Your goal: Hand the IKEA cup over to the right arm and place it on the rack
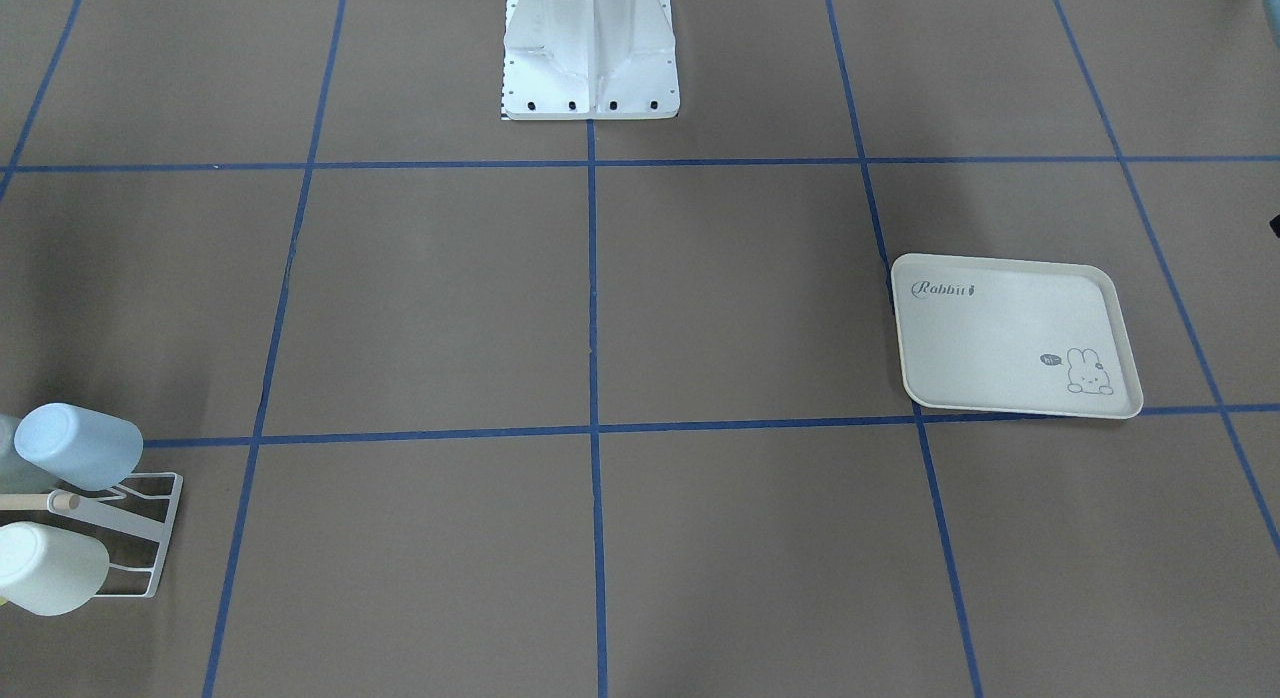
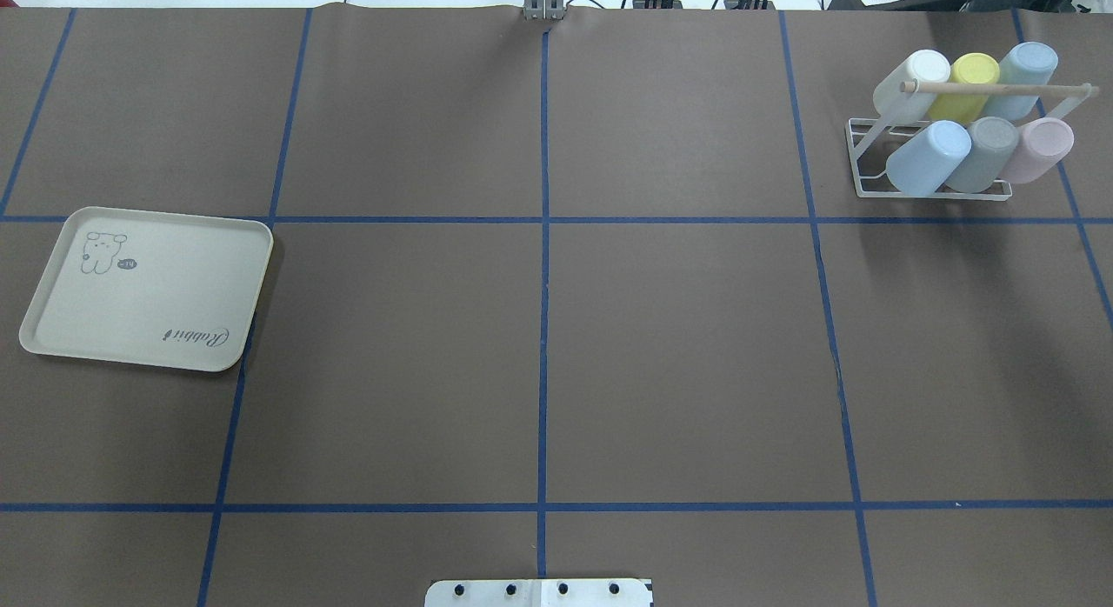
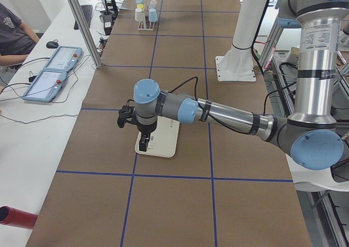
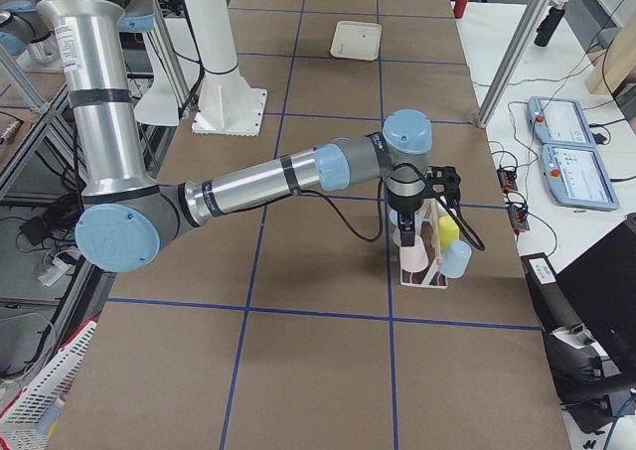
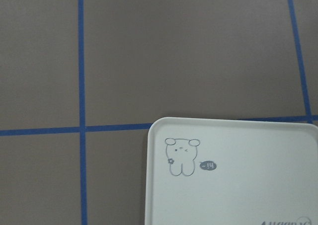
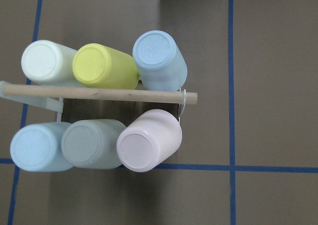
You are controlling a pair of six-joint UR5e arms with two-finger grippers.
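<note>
The white wire rack with its wooden dowel stands at the table's far right and holds several IKEA cups upside down. Among them are a pink cup, a yellow cup and a light blue cup. The right arm reaches out, with my right gripper hanging just above the rack; whether it is open or shut I cannot tell. My left gripper hangs over the cream tray, its state also unreadable. No fingers show in either wrist view.
The cream rabbit-print tray lies on the table's left side. The white robot base sits at the near edge, centred. Blue tape lines grid the brown table. A person sits at a side desk with control pendants.
</note>
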